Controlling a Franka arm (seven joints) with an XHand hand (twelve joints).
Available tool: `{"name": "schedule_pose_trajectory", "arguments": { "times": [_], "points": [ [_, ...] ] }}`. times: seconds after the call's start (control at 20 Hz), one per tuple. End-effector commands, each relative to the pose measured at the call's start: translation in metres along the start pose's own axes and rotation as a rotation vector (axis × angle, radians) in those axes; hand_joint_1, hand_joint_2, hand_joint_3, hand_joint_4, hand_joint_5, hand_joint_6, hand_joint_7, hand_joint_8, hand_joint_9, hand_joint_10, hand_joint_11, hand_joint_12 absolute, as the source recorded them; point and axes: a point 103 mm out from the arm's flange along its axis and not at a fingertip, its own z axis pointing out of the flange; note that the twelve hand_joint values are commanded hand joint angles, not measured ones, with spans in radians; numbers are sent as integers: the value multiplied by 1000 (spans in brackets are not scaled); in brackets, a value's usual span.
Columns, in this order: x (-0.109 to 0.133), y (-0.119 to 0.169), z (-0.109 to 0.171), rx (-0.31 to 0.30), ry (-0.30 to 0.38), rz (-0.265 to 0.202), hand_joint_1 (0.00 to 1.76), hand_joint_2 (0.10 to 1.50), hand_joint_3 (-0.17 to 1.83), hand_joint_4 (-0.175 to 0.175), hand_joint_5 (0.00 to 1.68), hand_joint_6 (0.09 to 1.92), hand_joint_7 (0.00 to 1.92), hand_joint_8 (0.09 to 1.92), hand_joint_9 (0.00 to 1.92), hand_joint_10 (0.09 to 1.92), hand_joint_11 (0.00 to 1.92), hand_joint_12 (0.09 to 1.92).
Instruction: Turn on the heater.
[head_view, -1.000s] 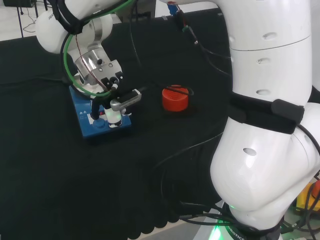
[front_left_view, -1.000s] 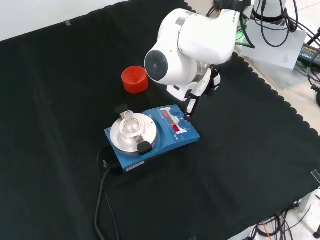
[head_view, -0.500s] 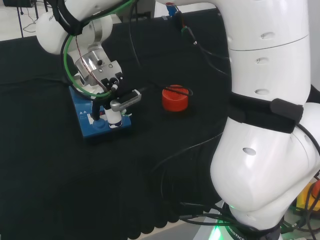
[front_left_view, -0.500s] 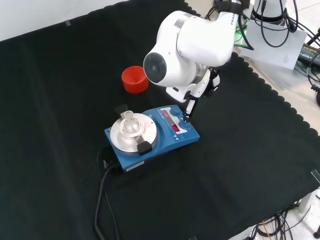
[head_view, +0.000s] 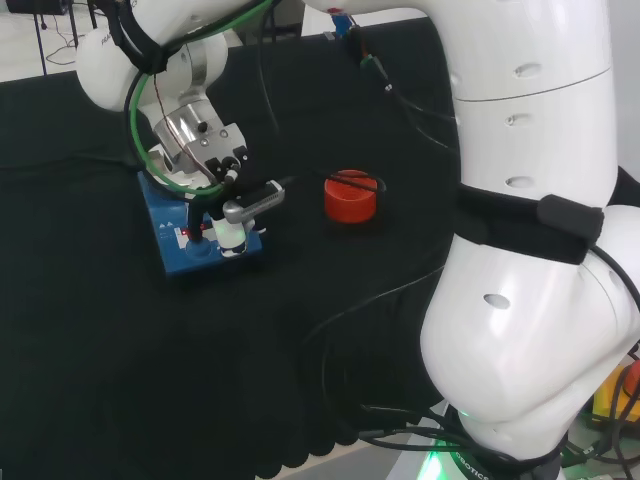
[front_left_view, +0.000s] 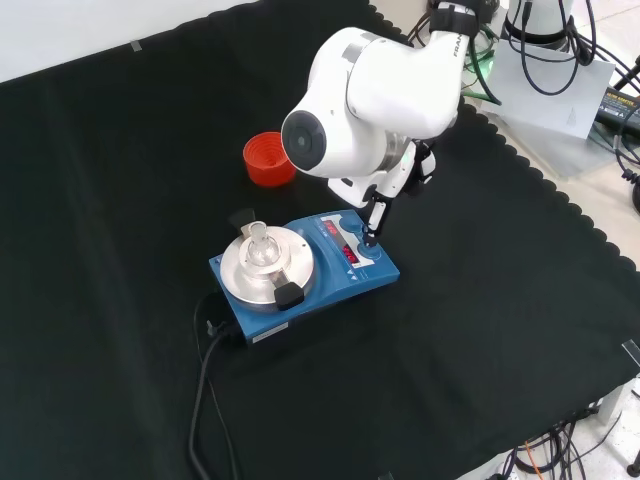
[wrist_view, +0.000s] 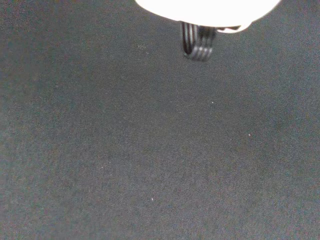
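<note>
One blue boxy heater (front_left_view: 305, 268) — round metal plate | red ribbed ring (front_left_view: 269, 158)

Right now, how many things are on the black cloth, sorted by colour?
Blue: 1, the heater, with a small glass flask on its round plate.
Red: 1, the ribbed ring stand.
Clear: 1, that flask.
Total: 3 things. The robot hand points a finger at the heater's front panel.

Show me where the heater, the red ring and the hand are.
heater (front_left_view: 300, 275): front view, blue body.
red ring (front_left_view: 269, 158): front view, ribbed inside.
hand (front_left_view: 376, 215): front view, finger over the heater's knobs.
</note>
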Motion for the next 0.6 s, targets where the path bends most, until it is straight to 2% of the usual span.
{"name": "schedule_pose_trajectory", "arguments": {
  "times": [0.05, 0.6],
  "points": [
    [-3, 3, 1, -4, 3, 1, 1408, 631, 1092, -11, 227, 87, 1508, 1767, 1662, 1501, 1308, 1316],
    [-6, 4, 2, -3, 4, -4, 1408, 630, 1093, -12, 234, 87, 1508, 1768, 1663, 1500, 1307, 1317]
  ]
}}
